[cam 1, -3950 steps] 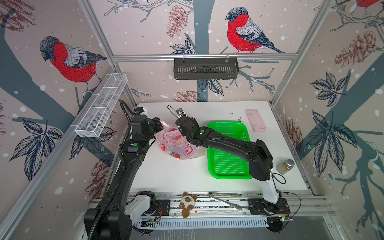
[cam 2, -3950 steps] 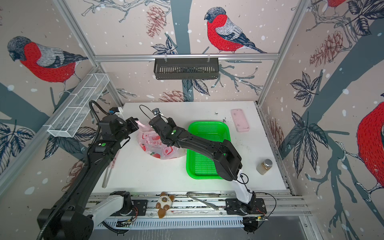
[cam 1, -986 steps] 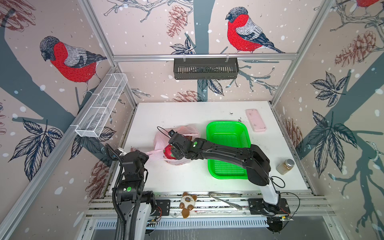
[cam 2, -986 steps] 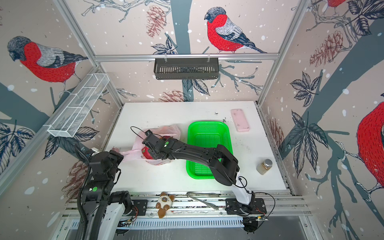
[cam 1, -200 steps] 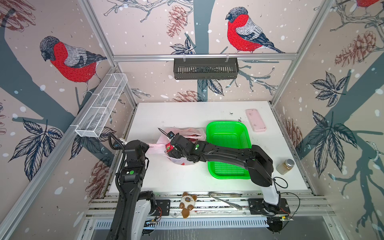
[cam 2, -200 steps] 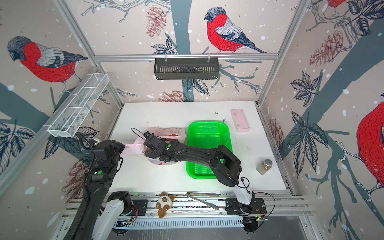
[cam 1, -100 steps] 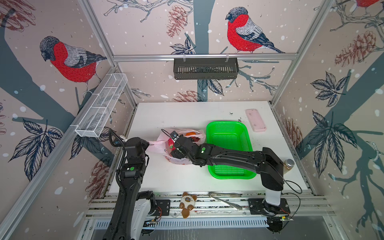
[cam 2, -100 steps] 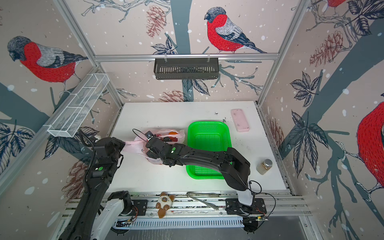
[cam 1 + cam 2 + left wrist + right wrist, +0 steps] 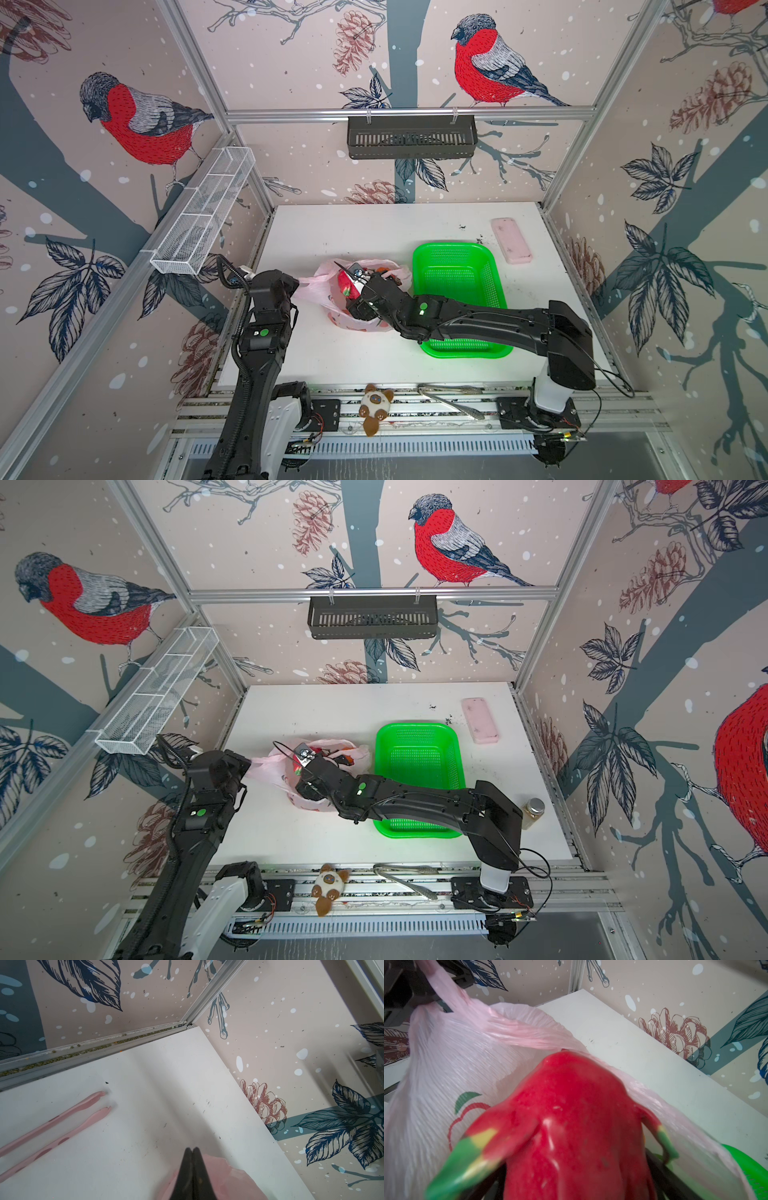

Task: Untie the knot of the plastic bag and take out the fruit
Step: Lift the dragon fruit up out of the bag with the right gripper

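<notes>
The pale pink plastic bag (image 9: 357,326) lies open left of the middle of the table in both top views (image 9: 270,773). No knot shows. My left gripper (image 9: 294,287) is shut on one stretched handle of the bag; its closed tips (image 9: 192,1149) lie over pink plastic (image 9: 228,1180). My right gripper (image 9: 353,291) reaches into the bag's mouth and is shut on a magenta dragon fruit (image 9: 571,1115) with green-tipped scales, with black fingers (image 9: 662,1174) either side. The fruit (image 9: 344,284) sits at the bag's opening. An orange fruit (image 9: 384,273) shows deeper in the bag.
A green perforated basket (image 9: 457,253) stands right of the bag, under my right forearm. A pink slab (image 9: 511,240) lies at the back right, a jar (image 9: 532,810) at the right edge. Pink tongs (image 9: 52,1126) lie near the left wall. A plush toy (image 9: 376,407) sits on the front rail.
My right arm has drawn back with the dragon fruit, its elbow swinging right. The left gripper still holds the handle and has shifted slightly toward the back.
</notes>
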